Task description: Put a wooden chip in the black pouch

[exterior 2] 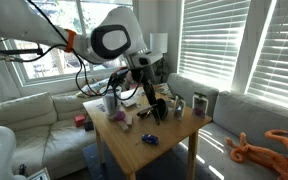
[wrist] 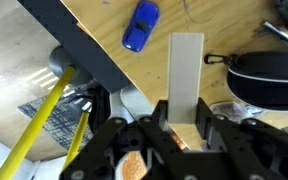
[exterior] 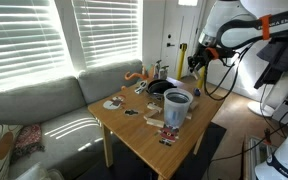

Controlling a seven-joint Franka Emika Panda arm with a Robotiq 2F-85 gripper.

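One chip [wrist: 187, 75], a pale flat wooden slat, stands lengthwise in the end effector [wrist: 184, 138], whose fingers are clamped on its near end in the wrist view. Held by one end, the rest of the slat is free to enter an opening first. The pouch [wrist: 269, 75] lies low on the table [wrist: 104, 20] to the right of the chip in that view, near it but apart. Part of its black body is cut off by the frame edge, so the chip is not yet over its mouth. A blue car [wrist: 140, 25] sits beyond the chip's tip. The table's edge runs diagonally at left with floor below it, which suggests the end effector hangs near the table's border, not over its middle. In an exterior view the end effector [exterior: 196, 60] hangs well above the tabletop, higher than the pale cup [exterior: 177, 103]. That height probably keeps the dangling chip from knocking the clutter. The next move, I judge, calls for a sideways carry to the pouch's mouth, a descent, then a release.
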